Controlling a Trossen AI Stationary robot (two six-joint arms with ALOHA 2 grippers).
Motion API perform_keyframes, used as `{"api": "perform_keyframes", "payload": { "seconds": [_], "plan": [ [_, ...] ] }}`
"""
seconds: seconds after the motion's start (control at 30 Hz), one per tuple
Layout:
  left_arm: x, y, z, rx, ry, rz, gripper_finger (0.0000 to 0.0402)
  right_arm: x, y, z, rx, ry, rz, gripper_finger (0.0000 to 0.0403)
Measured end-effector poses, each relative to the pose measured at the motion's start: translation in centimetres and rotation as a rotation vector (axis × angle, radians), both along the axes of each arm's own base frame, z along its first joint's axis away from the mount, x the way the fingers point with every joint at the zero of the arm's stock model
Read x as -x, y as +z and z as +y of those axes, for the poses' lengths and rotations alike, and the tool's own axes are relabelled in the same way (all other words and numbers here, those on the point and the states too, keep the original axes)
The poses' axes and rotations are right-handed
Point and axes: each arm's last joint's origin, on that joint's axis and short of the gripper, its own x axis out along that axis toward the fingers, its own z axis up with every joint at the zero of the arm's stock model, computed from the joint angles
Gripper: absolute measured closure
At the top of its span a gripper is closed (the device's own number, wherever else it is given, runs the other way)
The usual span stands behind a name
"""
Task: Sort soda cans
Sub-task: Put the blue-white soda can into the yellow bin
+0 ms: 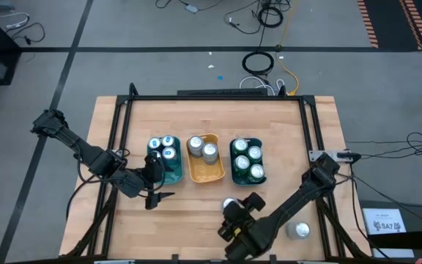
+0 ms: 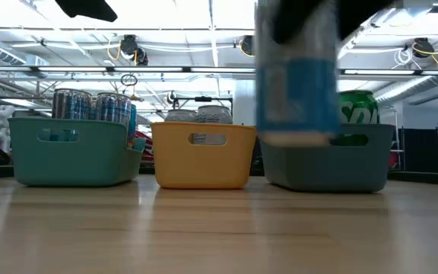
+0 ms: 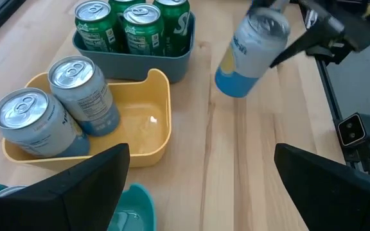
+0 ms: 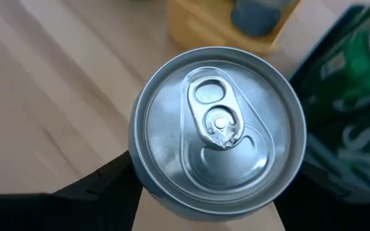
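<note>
From above, the right gripper [image 1: 234, 213] is gripping a blue can [image 1: 229, 204] in front of the gap between the yellow and dark-green trays; the left gripper [image 1: 160, 196], jaws spread wide and empty, is waiting beside the teal tray [image 1: 173, 174]; another can [image 1: 299, 230] is lying near the right arm. At table level, the held blue can [image 2: 296, 84] is hanging clear of the wood before the dark-green tray [image 2: 327, 164]. In the left wrist view, green cans [image 3: 133, 24] are filling that tray. In the right wrist view, the fingers [image 4: 101, 186] are clamping the can's sides.
</note>
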Motion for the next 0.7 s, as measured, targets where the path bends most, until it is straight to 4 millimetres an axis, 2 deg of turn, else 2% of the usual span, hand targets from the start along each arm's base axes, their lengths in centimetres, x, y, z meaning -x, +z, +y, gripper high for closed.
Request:
{"api": "perform_keyframes", "payload": {
  "seconds": [0.23, 0.5, 0.57, 0.7],
  "plan": [
    [0.0, 0.0, 0.0, -0.033, -0.021, 0.0, 0.0006, -1.9, 3.8, -2.9, -0.058, 0.057, -0.109, 0.0127],
    [0.0, 0.0, 0.0, -0.068, -0.046, 0.001, 0.0006, -6.1, 9.0, -7.5, -0.025, 0.218, -0.225, 0.0128],
    [0.0, 0.0, 0.0, -0.068, -0.046, 0.001, 0.0006, -7.1, 9.6, -9.2, -0.028, 0.22, -0.238, 0.0126],
    [0.0, 0.0, 0.0, -0.067, -0.046, 0.002, 0.0006, -8.3, 9.4, -12.3, -0.042, 0.208, -0.201, 0.0127]
  ]
}}
